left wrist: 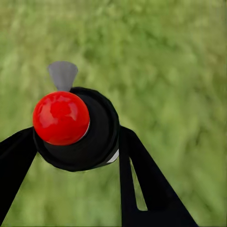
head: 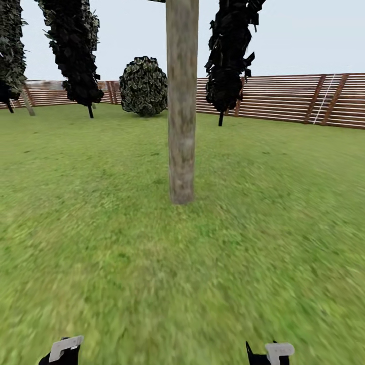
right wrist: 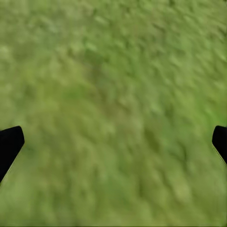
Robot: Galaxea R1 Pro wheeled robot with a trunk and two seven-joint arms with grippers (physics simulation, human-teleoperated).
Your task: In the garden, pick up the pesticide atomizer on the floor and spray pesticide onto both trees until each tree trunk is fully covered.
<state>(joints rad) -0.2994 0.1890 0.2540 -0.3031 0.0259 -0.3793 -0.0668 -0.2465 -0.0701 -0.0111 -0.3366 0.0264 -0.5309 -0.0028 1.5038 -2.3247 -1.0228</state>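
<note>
Ground here is all blurry green grass (head: 101,243), running flat back to a brown slatted fence (head: 284,99). One thick grey-tan trunk (head: 181,111) stands straight up out of the lawn near the middle. Further back, a round bush (head: 144,86) sits on the grass by the fence, with two thin-stemmed dark trees (head: 76,50) either side (their stems look tiny). The right wrist view shows just more grass underneath.

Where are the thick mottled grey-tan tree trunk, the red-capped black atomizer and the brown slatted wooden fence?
tree trunk (head: 181,116), head view, mid-column.
atomizer (left wrist: 61,117), left wrist view, red cap.
fence (head: 284,99), head view, slats right of trunk.
</note>
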